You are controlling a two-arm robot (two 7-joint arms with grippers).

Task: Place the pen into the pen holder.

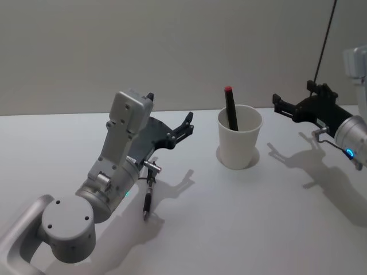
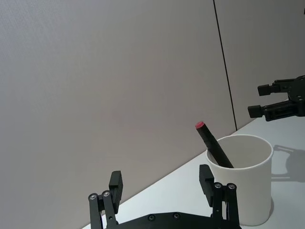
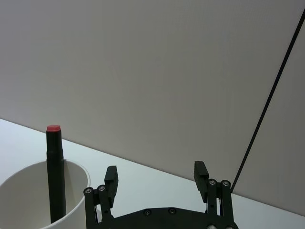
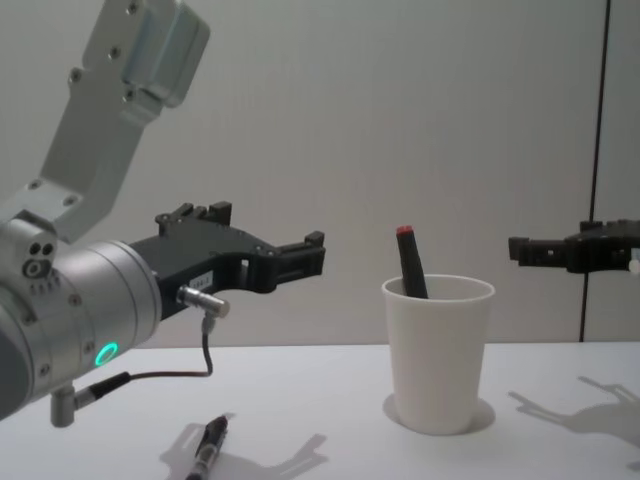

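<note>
Jaws on both grippers stand open and hold nothing. One red-capped pen already stands in the white cup, leaning against its rim. A second pen lies flat on the table, well to the left of the cup and nearer the robot, its long axis running roughly toward and away from the robot. The left gripper hovers in the air left of the cup, pointing at it (so the loose pen sits below and behind its fingertips, under the wrist). The right gripper hangs right of the cup, much farther from that pen. I judge the left arm must draw back and drop to reach it.
</note>
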